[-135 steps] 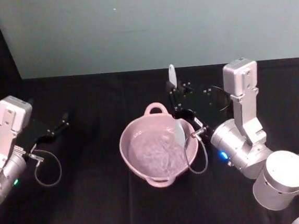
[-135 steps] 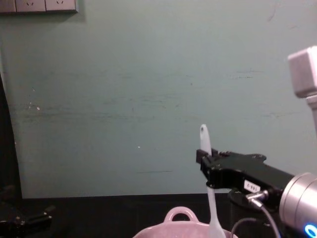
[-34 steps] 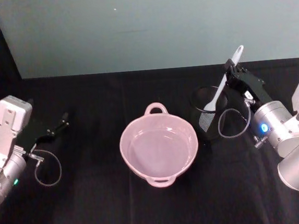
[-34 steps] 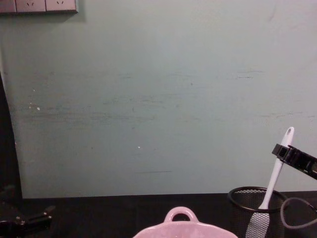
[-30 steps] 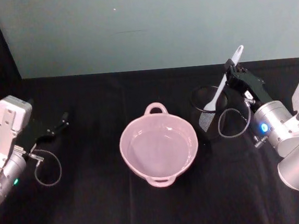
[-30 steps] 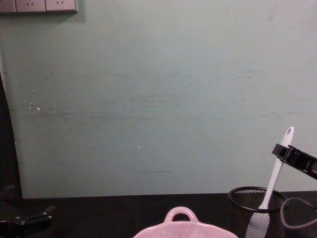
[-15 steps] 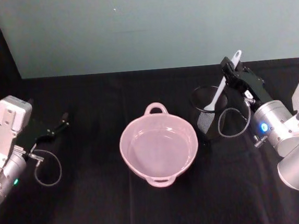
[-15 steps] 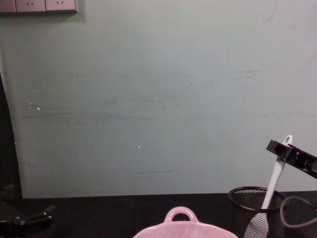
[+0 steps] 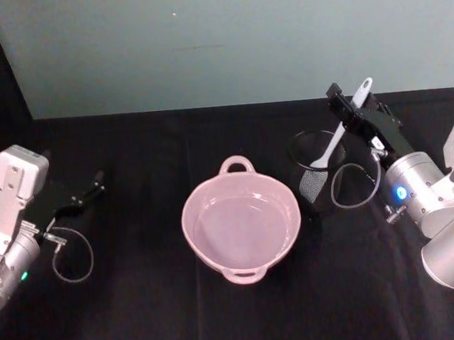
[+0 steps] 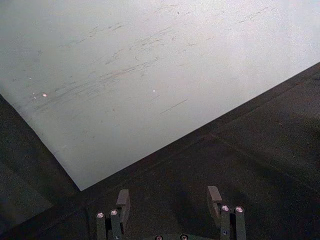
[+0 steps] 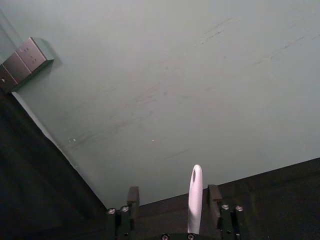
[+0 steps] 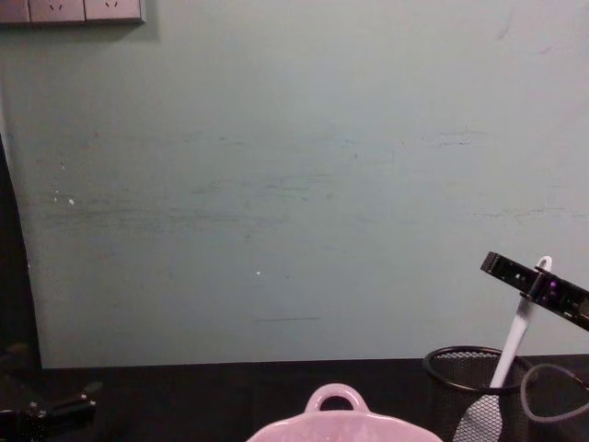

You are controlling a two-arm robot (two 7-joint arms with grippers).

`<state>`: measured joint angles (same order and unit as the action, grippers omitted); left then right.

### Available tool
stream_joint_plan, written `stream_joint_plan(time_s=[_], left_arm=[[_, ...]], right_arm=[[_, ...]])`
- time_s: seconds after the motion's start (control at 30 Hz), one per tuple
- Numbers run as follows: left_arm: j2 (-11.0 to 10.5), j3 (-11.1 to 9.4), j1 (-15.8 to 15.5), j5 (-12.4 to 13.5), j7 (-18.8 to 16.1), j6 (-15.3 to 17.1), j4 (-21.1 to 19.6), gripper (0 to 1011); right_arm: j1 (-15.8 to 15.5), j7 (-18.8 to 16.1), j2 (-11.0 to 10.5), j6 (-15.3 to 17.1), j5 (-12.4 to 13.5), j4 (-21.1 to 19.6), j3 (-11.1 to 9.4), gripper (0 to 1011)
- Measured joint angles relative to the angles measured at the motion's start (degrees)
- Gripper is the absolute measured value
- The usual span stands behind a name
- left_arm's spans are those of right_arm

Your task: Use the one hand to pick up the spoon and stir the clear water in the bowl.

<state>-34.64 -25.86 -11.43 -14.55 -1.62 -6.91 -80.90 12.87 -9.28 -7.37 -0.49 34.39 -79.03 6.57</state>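
Black cloth covers the table (image 9: 145, 320), and a pale green wall stands behind it. From the head camera, the pink bowl (image 9: 241, 223) sits in the middle of the table with clear water inside, its small loop handle turned toward the wall. To the right of the bowl, very near it, stands a black mesh cup (image 9: 320, 167). The white spoon (image 9: 338, 134) leans in this cup with its flat blade down inside and its handle slanting up and away from the bowl. The right gripper (image 9: 351, 105) is at the upper part of the handle, with its fingers spread on both sides of it. The left gripper (image 9: 93, 184) is well to the left of the bowl, low over the cloth.

In the left wrist camera, the left gripper (image 10: 169, 201) has its two fingers apart and nothing between them; beyond are the cloth and the wall.

In the right wrist camera, the tip of the spoon (image 11: 194, 199), with its hole, stands up between the fingers of the right gripper (image 11: 171, 200). A gap shows on each side of the handle, so the fingers are open around it and not pressing it.

From the chest camera, the rim and loop handle of the bowl (image 12: 336, 421) show at the lower edge. The mesh cup (image 12: 472, 394) is to its right, and the spoon (image 12: 502, 378) rises out of it, tilted to the right. The right gripper (image 12: 531, 282) comes in from the right edge at the top of the handle. The left gripper (image 12: 51, 410) lies low, far to the left of the bowl.
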Motion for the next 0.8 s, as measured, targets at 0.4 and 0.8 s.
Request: stream_joint_plan(time_s=[0.4, 0.8], left_arm=[[0.00, 0.00, 0.00, 0.00, 0.00, 0.00, 0.00, 1011], [0.00, 0.00, 0.00, 0.00, 0.00, 0.00, 0.00, 1011]], right_arm=[[-0.48, -0.31, -0.81, -0.41, -0.39, -0.96, -0.13, 1003], [-5.26, -1.94, -5.41, 4.33, 3.22, -8.54, -1.98, 1002]])
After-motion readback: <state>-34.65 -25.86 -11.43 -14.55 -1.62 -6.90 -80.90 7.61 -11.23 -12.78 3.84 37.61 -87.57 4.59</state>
